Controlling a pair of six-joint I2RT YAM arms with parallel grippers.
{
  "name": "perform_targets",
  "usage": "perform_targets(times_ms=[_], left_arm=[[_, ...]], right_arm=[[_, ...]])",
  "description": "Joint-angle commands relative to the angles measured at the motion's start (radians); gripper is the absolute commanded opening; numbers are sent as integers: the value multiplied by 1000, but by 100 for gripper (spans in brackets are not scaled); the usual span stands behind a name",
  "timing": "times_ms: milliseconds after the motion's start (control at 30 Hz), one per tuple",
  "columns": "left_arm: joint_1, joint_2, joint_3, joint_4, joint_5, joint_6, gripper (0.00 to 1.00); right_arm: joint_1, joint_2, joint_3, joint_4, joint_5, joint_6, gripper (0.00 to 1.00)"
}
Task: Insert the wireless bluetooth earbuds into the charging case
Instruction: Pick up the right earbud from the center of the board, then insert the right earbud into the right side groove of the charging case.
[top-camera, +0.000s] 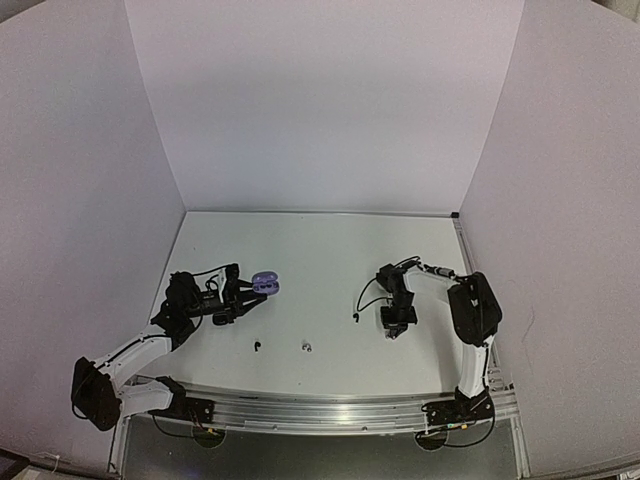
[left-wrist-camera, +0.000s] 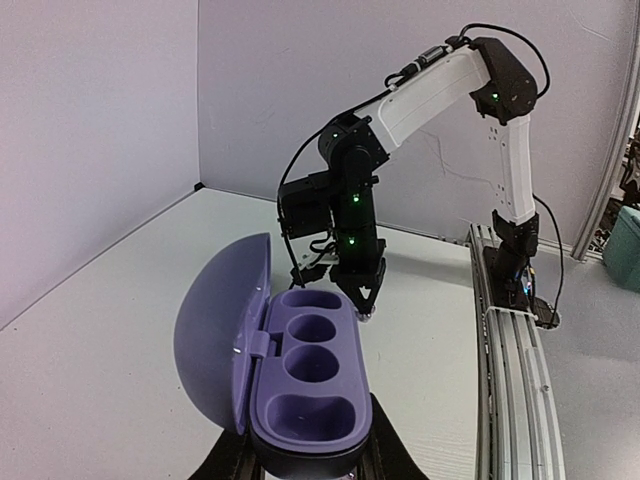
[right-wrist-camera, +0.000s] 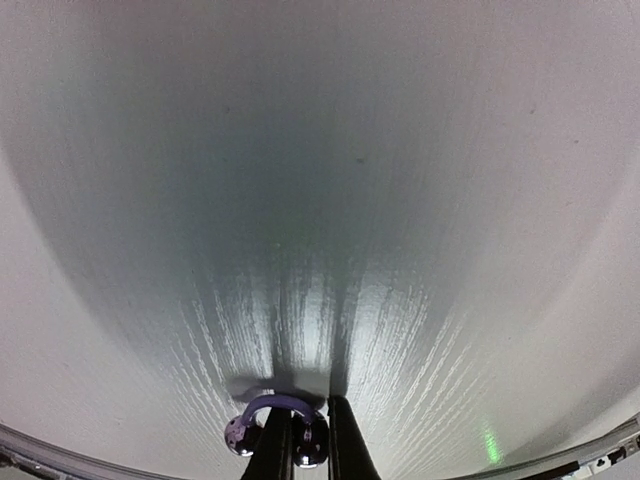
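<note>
My left gripper (top-camera: 243, 293) is shut on the base of a purple charging case (left-wrist-camera: 305, 385). The case's lid (left-wrist-camera: 215, 335) stands open to the left and its four wells are empty. The case (top-camera: 265, 283) shows at the left-middle of the table. My right gripper (top-camera: 394, 330) points straight down at the table, right of centre. Its fingers (right-wrist-camera: 345, 445) are shut on a purple earbud (right-wrist-camera: 240, 436) with a curved ear hook, pressed at the tabletop. Two more earbuds lie loose near the front: a black one (top-camera: 257, 346) and a greyish one (top-camera: 306, 347).
A small dark bud (top-camera: 355, 317) lies just left of the right arm, under its cable loop. The white table (top-camera: 310, 250) is walled by white panels at the back and both sides. An aluminium rail (top-camera: 330, 410) runs along the near edge.
</note>
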Motion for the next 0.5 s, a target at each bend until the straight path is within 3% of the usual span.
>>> perform_targets(times_ms=[0, 200, 300, 467], left_arm=[[5, -13, 8, 28, -13, -4, 0], [3, 22, 0, 104, -24, -72, 0], [-3, 44, 2, 155, -39, -118, 0], [-22, 53, -21, 251, -91, -127, 0]], right_arm=[[38, -108, 38, 27, 105, 50, 0], [170, -252, 188, 30, 337, 99, 0], [292, -290, 334, 62, 540, 82, 0], [484, -303, 452, 325, 736, -66, 0]])
